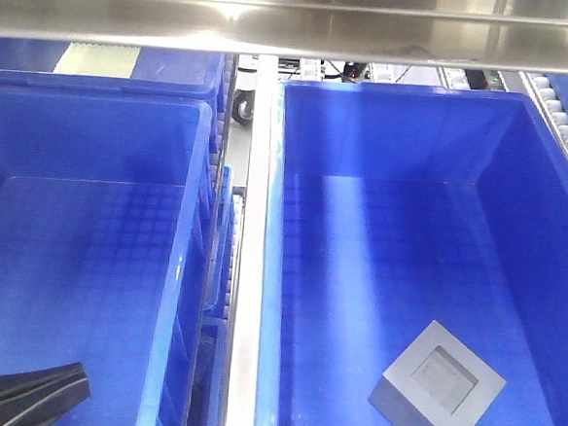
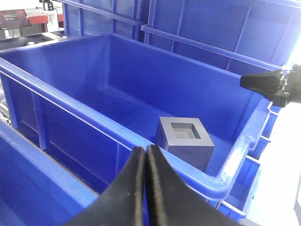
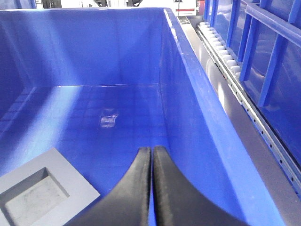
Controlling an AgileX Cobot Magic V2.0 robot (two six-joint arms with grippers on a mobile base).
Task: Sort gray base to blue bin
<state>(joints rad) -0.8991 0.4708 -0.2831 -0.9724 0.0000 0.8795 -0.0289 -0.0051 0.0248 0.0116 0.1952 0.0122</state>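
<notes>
Two blue tubs sit side by side, metal rail (image 1: 251, 269) between them. Gray base (image 1: 438, 383) lies on grid floor of right-hand blue bin (image 1: 418, 115), near front, recess facing up, nothing gripping it. Left claw (image 2: 146, 155) pressed together, outside bin wall. Right claw (image 3: 152, 155) pressed together, held up at bin's front edge, clear of base.

bright overhead light | glare on steel rail (image 1: 278, 22) | sharp focus
</notes>
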